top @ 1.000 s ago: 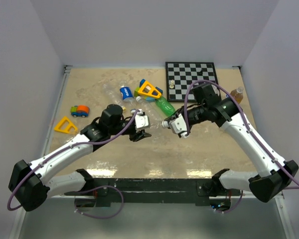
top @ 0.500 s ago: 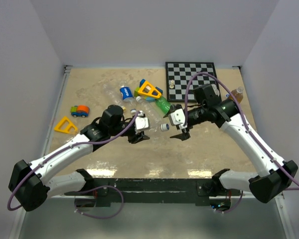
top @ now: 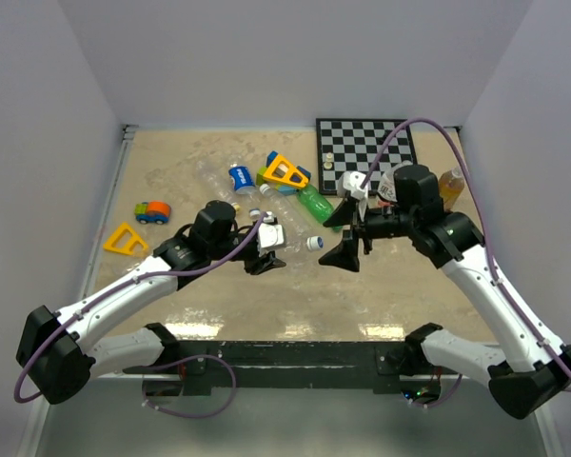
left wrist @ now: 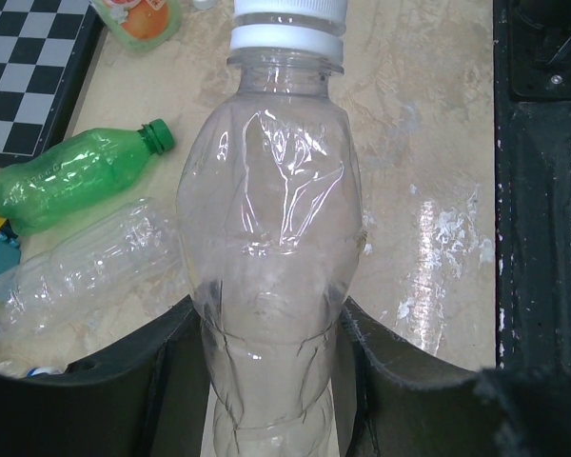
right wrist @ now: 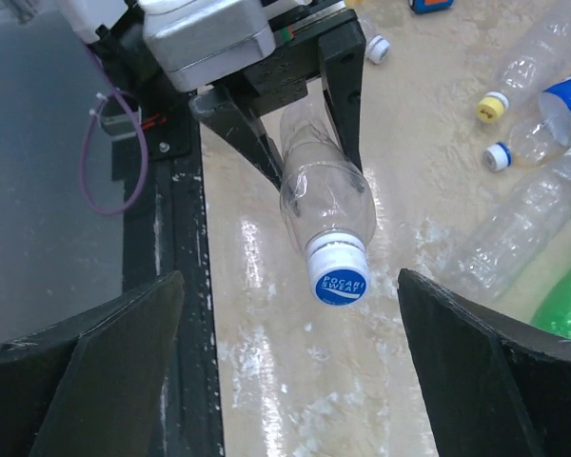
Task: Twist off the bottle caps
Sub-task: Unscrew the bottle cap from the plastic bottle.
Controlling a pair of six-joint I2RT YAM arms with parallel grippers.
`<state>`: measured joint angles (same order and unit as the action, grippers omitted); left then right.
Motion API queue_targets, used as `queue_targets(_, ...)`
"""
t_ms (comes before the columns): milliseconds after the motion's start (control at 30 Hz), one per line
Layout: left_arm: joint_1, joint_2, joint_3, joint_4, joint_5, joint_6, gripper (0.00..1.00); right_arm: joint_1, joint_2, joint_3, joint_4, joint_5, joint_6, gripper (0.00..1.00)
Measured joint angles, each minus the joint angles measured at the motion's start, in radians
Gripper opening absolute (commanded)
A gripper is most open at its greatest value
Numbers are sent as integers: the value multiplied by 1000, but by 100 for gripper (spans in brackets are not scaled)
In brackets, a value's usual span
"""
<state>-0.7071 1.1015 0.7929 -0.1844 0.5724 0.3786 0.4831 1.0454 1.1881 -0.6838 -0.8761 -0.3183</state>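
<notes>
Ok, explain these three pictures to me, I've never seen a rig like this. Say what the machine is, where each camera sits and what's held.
It is two white robot arms bolted at the near edge of a table, each ending in a two-finger gripper. The wide picture comes from a fixed camera above and behind them. The other two come from cameras on the wrists. The left gripper is shut on a clear bottle, held off the table with its cap pointing at the right gripper. That one is open and empty, and is not touching the cap. On the table are a chessboard, a green bottle, more clear bottles, an amber bottle, a toy car and a yellow triangle.
</notes>
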Motion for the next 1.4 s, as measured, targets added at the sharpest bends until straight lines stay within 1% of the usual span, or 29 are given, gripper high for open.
queue_targets(133, 0, 0, 0, 0, 0, 0, 0, 0, 31, -26, 55, 4, 92, 97)
queue_targets(267, 0, 0, 0, 0, 0, 0, 0, 0, 64, -57, 94, 28, 150, 88)
queue_targets(300, 0, 0, 0, 0, 0, 0, 0, 0, 68, -64, 101, 34, 162, 84)
queue_targets(467, 0, 0, 0, 0, 0, 0, 0, 0, 73, -80, 123, 51, 196, 69)
queue_targets(533, 0, 0, 0, 0, 0, 0, 0, 0, 76, -82, 124, 51, 203, 65)
queue_targets(667, 0, 0, 0, 0, 0, 0, 0, 0, 87, -83, 122, 50, 204, 50)
queue_targets(733, 0, 0, 0, 0, 0, 0, 0, 1, 95, -83, 121, 47, 201, 39)
queue_targets(767, 0, 0, 0, 0, 0, 0, 0, 1, 100, -83, 118, 46, 197, 30)
queue_targets(800, 0, 0, 0, -1, 0, 0, 0, 1, 105, -83, 115, 43, 194, 15)
queue_targets(833, 0, 0, 0, -4, -2, 0, 0, 1, 108, -83, 112, 39, 189, 6)
queue_targets(867, 0, 0, 0, -8, -2, 0, 0, 1, 110, -83, 110, 35, 179, 0)
queue_targets(967, 0, 0, 0, -15, 0, 0, 0, 1, 118, -76, 90, 19, 141, 0)
queue_targets(1067, 0, 0, 0, -13, 0, 3, 0, 1, 145, -36, 28, -2, 42, 0)
queue_targets(1100, 0, 0, 0, -10, 0, 3, 0, 1, 164, -6, -15, -11, -28, 0)
queue_targets(1167, 0, 0, 0, -5, 1, 0, 0, 1, 214, 72, -130, -31, -215, 0)
queue_targets(1233, 0, 0, 0, 4, 0, -3, 0, 4, 279, 170, -264, -43, -444, 0)
queue_targets(1333, 6, 0, 0, 16, -3, -10, 0, 11, 327, 249, -370, -39, -697, 0)
queue_targets(1400, 6, 0, 0, 20, -3, -13, 0, 18, 318, 253, -398, -29, -863, 0)
